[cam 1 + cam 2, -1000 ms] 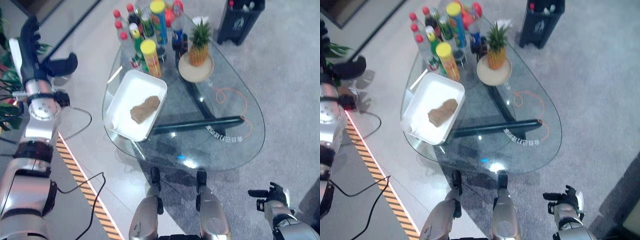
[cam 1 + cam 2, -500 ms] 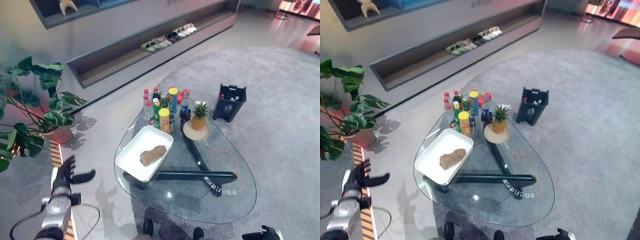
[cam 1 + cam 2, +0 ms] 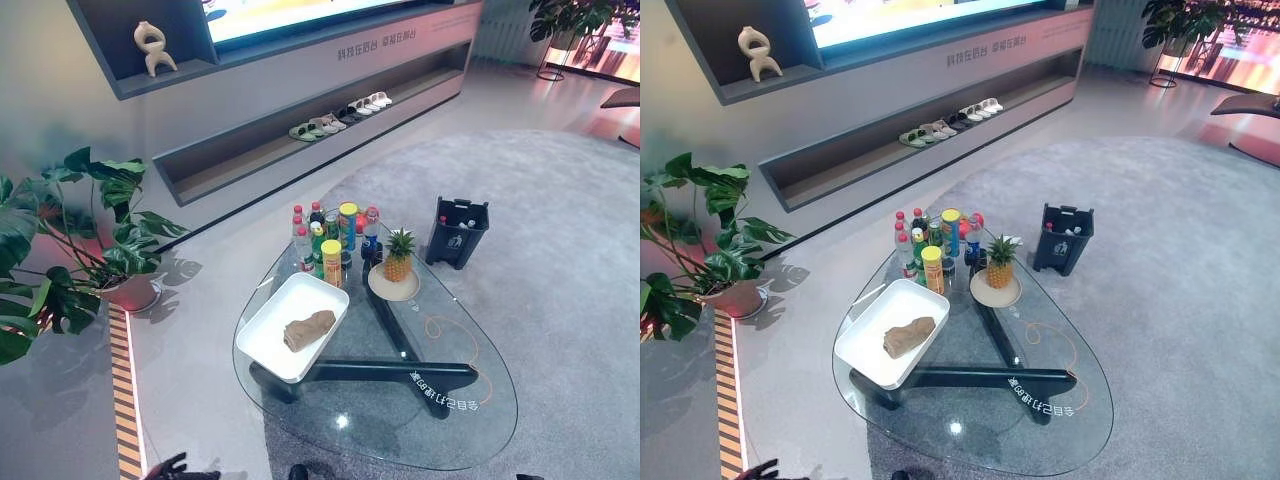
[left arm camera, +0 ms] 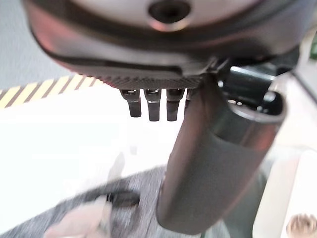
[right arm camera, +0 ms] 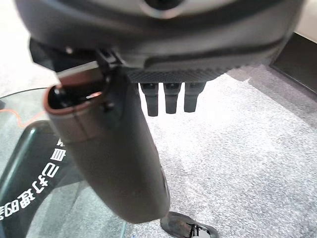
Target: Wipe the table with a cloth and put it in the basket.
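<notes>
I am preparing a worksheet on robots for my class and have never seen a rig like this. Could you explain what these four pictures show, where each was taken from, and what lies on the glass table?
This is a humanoid robot with two arms ending in dark hands. Two pictures come from cameras in its head, looking down at a glass table. On it stands a white tray holding a brown cloth, beside bottles and a pineapple on a plate. A dark basket sits on the carpet beyond. The other two pictures come from wrist cameras: the left hand and right hand both have relaxed fingers and hold nothing.
</notes>
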### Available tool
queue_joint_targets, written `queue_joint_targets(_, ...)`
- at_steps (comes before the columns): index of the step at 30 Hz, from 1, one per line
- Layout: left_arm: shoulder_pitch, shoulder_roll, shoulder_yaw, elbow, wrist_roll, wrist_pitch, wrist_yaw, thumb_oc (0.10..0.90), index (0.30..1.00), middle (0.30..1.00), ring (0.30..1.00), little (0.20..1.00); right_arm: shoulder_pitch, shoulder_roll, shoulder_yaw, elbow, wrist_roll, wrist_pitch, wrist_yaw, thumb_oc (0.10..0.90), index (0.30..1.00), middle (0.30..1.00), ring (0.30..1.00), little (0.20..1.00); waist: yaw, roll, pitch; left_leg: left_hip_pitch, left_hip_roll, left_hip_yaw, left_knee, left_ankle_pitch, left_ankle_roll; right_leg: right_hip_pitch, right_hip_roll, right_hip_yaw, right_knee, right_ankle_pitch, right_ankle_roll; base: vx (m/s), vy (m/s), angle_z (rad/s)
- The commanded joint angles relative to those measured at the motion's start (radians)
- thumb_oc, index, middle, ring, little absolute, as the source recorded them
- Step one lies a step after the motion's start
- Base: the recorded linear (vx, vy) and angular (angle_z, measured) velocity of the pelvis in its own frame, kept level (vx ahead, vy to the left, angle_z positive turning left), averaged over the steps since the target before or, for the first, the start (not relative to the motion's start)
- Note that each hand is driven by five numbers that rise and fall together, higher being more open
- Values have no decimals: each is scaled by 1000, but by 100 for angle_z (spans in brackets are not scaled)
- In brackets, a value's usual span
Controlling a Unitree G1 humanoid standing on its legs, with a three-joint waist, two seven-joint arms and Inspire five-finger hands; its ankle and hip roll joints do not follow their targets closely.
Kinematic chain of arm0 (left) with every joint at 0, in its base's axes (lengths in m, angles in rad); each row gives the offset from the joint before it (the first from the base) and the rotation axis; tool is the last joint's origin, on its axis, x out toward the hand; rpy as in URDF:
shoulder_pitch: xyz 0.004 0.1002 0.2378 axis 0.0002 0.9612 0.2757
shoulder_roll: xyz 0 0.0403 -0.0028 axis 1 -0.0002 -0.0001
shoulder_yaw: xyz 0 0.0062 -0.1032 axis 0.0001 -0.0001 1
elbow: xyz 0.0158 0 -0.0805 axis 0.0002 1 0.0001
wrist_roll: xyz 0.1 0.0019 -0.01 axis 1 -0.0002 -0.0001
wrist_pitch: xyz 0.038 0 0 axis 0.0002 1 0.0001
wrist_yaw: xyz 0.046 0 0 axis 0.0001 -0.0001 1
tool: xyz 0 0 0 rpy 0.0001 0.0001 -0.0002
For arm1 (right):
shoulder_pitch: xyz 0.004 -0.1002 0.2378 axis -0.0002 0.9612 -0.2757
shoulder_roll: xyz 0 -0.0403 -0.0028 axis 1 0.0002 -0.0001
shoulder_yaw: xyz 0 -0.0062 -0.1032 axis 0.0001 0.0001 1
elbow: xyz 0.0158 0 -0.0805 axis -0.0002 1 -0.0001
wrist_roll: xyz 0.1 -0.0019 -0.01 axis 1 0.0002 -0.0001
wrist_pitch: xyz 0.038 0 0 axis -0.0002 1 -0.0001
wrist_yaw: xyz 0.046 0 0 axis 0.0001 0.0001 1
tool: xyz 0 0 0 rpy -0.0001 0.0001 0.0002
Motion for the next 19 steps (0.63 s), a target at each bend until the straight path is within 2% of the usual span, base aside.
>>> queue_joint_targets(1,-94,36,-9,34,69,22,-20,800,900,900,900,900,-56,-11,24,45,-40,7,0,800,900,900,900,900,8,-16,29,81,17,53,6,-101,-30,-7,-48,2,1,26,53,37,28,-2)
queue_joint_targets(8,-101,-4,-65,46,114,77,-17,800,900,900,900,900,-63,1,58,42,-70,21,23,800,900,900,900,900,5,-24,31,91,23,52,6,-108,-28,-2,-51,8,1,23,58,5,1,0)
queue_joint_targets(19,-111,-12,-90,58,144,90,-28,800,900,900,900,900,-68,6,85,37,-73,32,38,800,900,900,900,900,1,-31,34,97,26,51,6,-112,-27,-1,-55,16,1,25,60,3,0,0)
